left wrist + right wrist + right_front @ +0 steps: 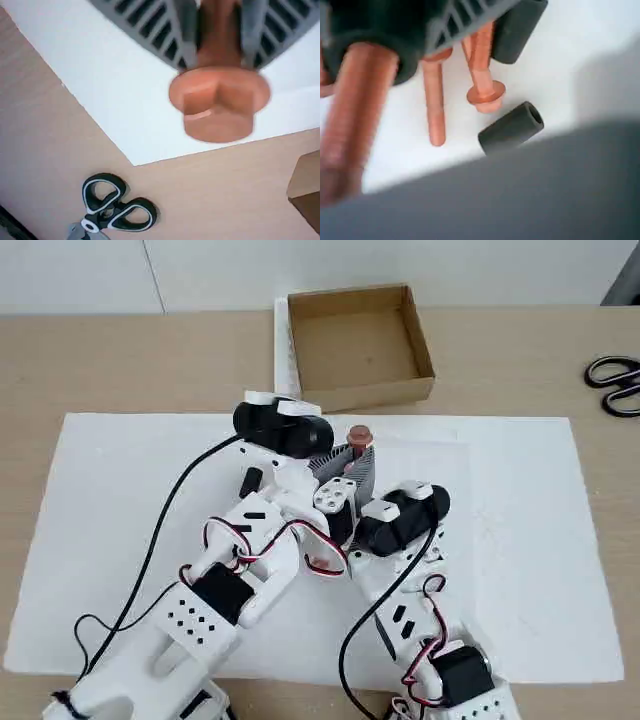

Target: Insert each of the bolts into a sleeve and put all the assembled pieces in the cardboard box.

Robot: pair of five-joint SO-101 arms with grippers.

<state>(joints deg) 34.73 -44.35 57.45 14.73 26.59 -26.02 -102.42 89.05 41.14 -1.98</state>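
The insertion step is going on at the middle of the white sheet [520, 540]. Nearest me, the right gripper [343, 478] is hanging over the sheet. Its fingers seem to be pinching a dark sleeve [370, 47], with a threaded shank poking out of it. At about 11 o'clock from it, the left gripper [220, 30] is holding the bolt [219, 102], its fingers [150, 25] pressing on the shank just behind the head. Under the right wrist, spare bolts [482, 75] and sleeves [511, 127] are lying on the sheet, not yet paired. I'm judging this pair only partly inserted. Once it's seated, one arm should be letting go so the other can carry the piece to the box [355, 345], sitting at 12 o'clock on the desk [120, 360].
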